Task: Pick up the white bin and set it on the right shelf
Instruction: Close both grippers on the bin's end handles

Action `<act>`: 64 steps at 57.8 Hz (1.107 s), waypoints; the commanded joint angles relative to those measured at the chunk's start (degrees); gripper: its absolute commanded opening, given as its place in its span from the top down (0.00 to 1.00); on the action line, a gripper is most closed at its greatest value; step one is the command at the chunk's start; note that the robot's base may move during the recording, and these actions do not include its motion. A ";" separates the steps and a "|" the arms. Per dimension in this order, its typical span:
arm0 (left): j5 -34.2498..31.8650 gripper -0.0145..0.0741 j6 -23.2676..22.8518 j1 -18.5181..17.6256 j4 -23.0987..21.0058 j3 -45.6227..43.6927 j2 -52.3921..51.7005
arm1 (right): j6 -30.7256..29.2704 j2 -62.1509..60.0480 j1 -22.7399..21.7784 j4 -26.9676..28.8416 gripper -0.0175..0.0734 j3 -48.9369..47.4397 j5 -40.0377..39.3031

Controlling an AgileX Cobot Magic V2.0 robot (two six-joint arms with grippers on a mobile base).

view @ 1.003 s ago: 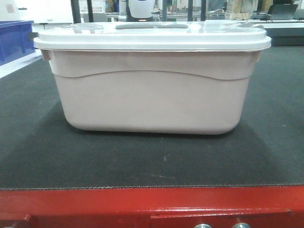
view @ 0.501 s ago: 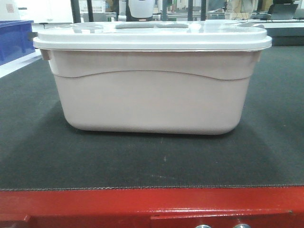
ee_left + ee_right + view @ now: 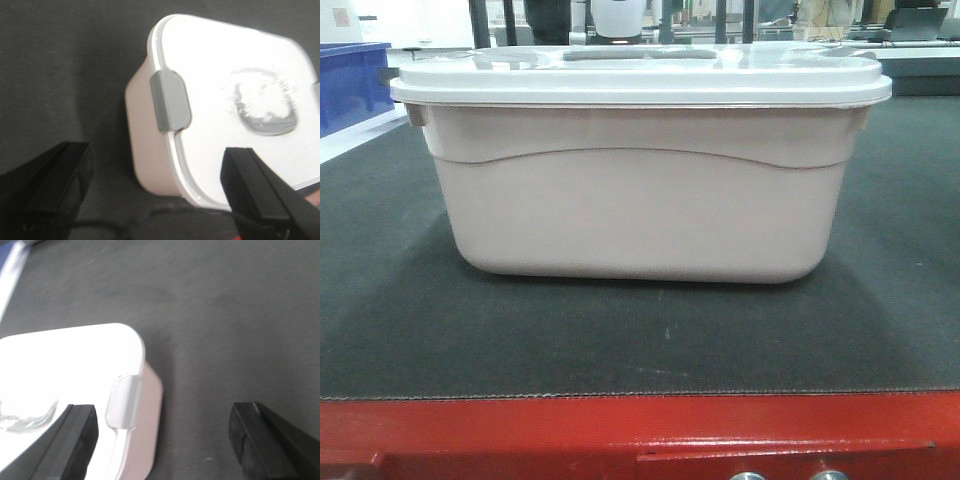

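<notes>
White bin [image 3: 640,200] sits on mat [image 3: 620,340]; left end effector [image 3: 156,167], right end effector [image 3: 164,422] gape.

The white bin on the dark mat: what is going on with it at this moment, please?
The white bin, with its lid on, sits on the dark mat of the red-edged table. The robot's two arms hang over its two ends. The left gripper is open, one finger over the lid and one over the mat, near a grey latch. The right gripper is open in the same way at the other end. Neither grips the bin yet.
</notes>
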 commanded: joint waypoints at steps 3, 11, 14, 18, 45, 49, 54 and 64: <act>5.87 0.35 6.98 4.51 -16.28 -1.87 5.15 | -12.83 4.36 -5.32 17.60 0.11 -2.12 6.75; 9.16 0.35 10.58 5.32 -22.51 -1.87 11.48 | -20.97 11.71 -8.07 28.47 0.11 -2.12 16.25; 9.16 0.35 11.36 5.18 -23.43 -1.87 13.07 | -22.96 14.25 -8.19 31.01 0.11 -2.12 18.70; 9.16 0.35 12.01 5.10 -24.86 -1.87 14.97 | -24.88 17.26 -8.19 33.53 0.11 -2.06 20.50; 9.26 0.35 13.64 0.32 -31.08 -1.86 23.30 | -27.24 29.90 -0.62 34.93 0.11 -0.71 20.50; 9.24 0.35 12.28 -0.73 -31.08 -1.86 23.58 | -27.98 30.09 0.86 35.43 0.11 0.40 20.50; 9.24 0.35 10.14 -2.09 -31.18 -1.86 23.68 | -28.84 30.09 2.53 36.53 0.11 2.07 20.50; 9.24 0.35 8.46 -4.43 -31.41 -1.86 23.68 | -30.39 30.09 4.55 39.87 0.11 4.27 20.50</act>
